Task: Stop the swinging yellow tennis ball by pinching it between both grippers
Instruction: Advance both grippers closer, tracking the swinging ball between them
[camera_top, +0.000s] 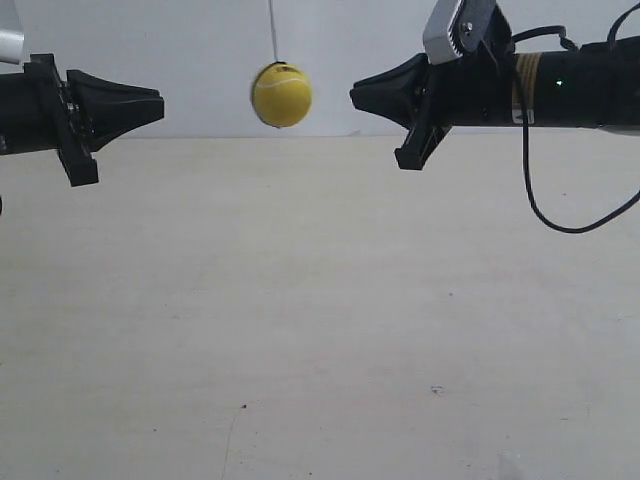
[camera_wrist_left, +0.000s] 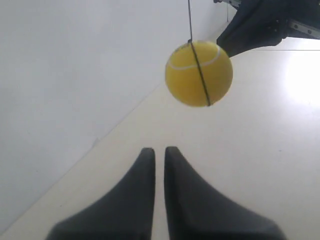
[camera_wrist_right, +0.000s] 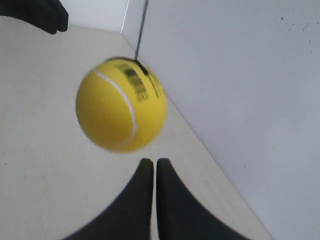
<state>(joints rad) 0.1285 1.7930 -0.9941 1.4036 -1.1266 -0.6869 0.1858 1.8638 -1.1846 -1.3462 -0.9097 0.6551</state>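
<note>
Yellow tennis ball (camera_top: 281, 95): hanging on string (camera_top: 273, 30), blurred, untouched.
Left fingers (camera_wrist_left: 140, 192): nearly closed, empty.
Right fingers (camera_wrist_right: 136, 202): nearly closed, empty.

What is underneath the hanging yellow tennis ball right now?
Only off-white tabletop shows below the fuzzy yellow tennis ball, which hangs clear of it on a thin dark string. Nothing there is covered.

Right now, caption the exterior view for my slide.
Hanging tennis ball, untouched between one gripper and the other gripper.

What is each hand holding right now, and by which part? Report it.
Nothing is held. The fuzzy bright-yellow tennis ball hangs free on its thin dark string between the left hand and right hand, touching neither.
</note>
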